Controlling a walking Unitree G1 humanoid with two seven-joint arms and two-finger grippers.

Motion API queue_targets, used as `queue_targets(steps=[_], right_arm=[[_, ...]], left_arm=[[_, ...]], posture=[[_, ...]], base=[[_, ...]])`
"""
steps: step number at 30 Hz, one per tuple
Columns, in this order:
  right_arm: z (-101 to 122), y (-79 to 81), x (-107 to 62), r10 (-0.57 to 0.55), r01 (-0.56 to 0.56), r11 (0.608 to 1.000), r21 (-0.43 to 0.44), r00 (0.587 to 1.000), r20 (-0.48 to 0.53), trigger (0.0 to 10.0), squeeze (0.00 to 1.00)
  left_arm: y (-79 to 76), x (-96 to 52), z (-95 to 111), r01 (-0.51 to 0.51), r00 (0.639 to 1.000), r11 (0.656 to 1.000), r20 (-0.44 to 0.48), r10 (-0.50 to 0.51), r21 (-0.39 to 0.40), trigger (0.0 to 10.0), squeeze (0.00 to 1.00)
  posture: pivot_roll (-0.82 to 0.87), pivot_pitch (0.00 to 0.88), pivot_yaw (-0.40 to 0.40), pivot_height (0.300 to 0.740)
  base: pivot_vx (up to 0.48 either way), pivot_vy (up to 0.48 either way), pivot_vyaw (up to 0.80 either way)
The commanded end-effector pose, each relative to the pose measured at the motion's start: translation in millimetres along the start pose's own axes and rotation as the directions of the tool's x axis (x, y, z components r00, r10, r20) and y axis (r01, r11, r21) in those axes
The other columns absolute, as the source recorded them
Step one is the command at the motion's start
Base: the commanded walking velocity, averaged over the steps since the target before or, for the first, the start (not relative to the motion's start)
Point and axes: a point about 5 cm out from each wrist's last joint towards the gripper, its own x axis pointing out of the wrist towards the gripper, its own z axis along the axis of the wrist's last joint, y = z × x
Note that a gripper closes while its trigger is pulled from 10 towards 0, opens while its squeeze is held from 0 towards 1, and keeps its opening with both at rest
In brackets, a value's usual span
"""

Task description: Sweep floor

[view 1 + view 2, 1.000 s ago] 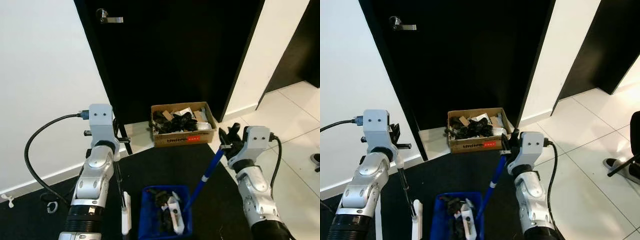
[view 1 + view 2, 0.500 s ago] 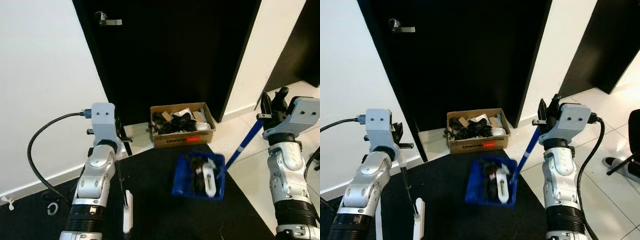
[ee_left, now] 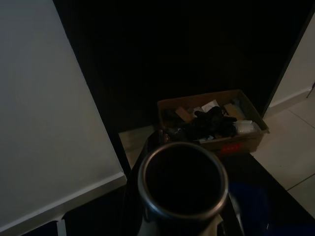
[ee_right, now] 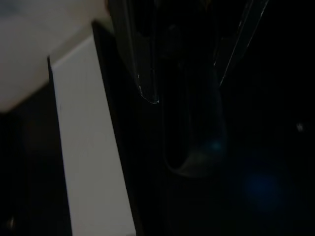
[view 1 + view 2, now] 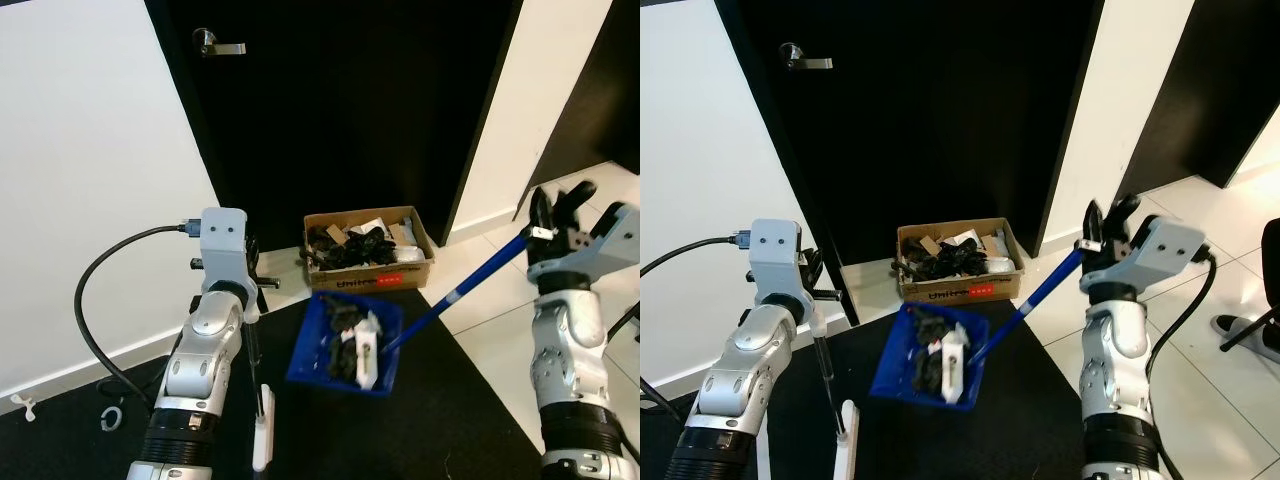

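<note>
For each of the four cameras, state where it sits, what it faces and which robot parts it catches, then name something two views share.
Left eye view: on the head, looking down at the cardboard box, the blue dustpan and the black door; both silver arms show.
Right eye view: same head, same scene.
Left wrist view: on the left arm, facing the box and door past a dark round tube.
Right wrist view: on the right arm, very dark, a white wall edge beside its fingers.
Shared: the box appears in both eye views and the left wrist view.

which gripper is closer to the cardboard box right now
Left. The left gripper sits just beside the cardboard box, on its left. The right gripper is raised farther off on the box's right, holding the blue dustpan handle.
</note>
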Motion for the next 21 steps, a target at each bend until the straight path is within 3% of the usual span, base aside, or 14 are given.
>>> queue_targets(steps=[1,11,21], right_arm=[[-4.7,2.8,-4.9,0.007,-0.007,1.0,0.014,1.0,0.01,10.0,0.0],[2.0,10.3,-0.5,0.048,-0.049,0.998,0.033,0.998,0.038,10.0,0.0],[21.9,6.9,8.5,0.055,-0.056,0.998,0.009,0.992,0.116,10.0,0.0]], left_arm=[[0.0,-1.8,-3.0,-0.008,1.0,1.0,-0.006,0.008,0.007,10.0,0.0],[1.8,-2.5,-2.1,-0.014,1.0,1.0,0.003,0.014,0.005,10.0,0.0],[0.0,-2.7,-1.7,-0.003,1.0,1.0,0.011,0.003,0.004,10.0,0.0]], posture=[[0.01,0.088,0.092,0.74],[0.01,0.091,0.087,0.74],[0.01,0.09,0.087,0.74]], base=[[0.0,0.0,0.0],[0.049,0.0,0.0],[0.446,0.0,0.0]])
